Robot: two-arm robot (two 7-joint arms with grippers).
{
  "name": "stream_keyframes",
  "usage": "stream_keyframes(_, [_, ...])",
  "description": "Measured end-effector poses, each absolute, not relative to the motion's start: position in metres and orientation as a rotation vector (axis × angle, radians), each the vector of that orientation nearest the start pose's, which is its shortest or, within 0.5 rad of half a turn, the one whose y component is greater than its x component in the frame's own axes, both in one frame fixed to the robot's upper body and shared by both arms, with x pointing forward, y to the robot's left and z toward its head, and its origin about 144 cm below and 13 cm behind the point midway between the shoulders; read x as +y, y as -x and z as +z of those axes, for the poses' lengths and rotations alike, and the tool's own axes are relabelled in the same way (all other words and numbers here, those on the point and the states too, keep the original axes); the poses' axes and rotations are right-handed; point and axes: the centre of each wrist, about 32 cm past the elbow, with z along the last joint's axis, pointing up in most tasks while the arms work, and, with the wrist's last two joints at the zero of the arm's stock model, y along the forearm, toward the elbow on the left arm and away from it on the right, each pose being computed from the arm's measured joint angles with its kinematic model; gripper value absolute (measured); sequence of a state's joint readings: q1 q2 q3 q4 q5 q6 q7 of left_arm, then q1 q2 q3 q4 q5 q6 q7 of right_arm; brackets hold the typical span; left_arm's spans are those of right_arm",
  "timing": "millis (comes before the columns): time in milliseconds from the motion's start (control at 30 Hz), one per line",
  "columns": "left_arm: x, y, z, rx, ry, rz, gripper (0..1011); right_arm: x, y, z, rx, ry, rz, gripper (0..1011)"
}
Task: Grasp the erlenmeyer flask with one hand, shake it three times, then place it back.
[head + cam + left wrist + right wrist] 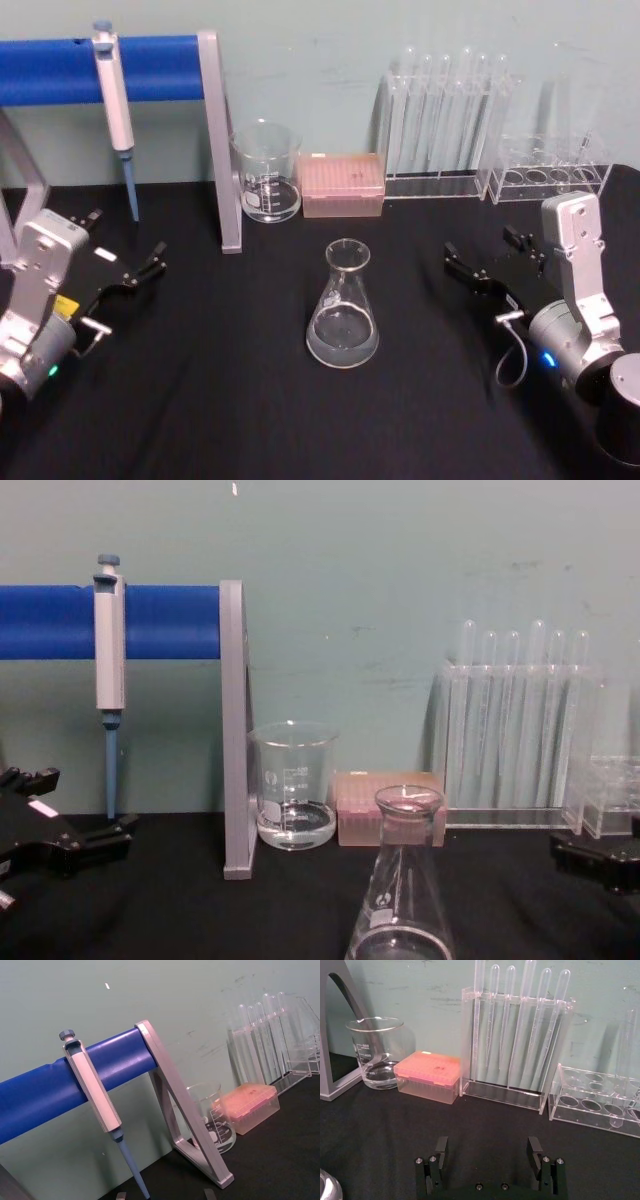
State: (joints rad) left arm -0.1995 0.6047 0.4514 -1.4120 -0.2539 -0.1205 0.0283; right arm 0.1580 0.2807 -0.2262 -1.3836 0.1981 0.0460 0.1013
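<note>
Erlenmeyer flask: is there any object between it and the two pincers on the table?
Nothing visible. The erlenmeyer flask stands alone on the black cloth; the left pincer and right pincer, both open, have bare cloth between them and it. The beaker stands behind.

Open cloth around erlenmeyer flask

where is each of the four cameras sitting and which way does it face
Head view: up high, looking down at the erlenmeyer flask between the open left gripper and open right gripper.
Chest view: low, looking across the table at the flask, beaker and pipette; both grippers at the edges.
Left wrist view: on the left arm, looking at the pipette and blue bar.
Right wrist view: on the right arm, over its own open fingers, facing the test tube rack.
Shared: all show the beaker and pink tip box.
</note>
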Motion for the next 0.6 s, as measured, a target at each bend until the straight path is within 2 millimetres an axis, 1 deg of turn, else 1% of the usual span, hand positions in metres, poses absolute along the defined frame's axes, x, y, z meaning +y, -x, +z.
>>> stream_keyframes(600, [0.3097,-0.4886,1.1398,-0.285,-0.304,1.248,1001,-0.2573,-0.4972,1.1304,0.011,0.184,-1.302,1000])
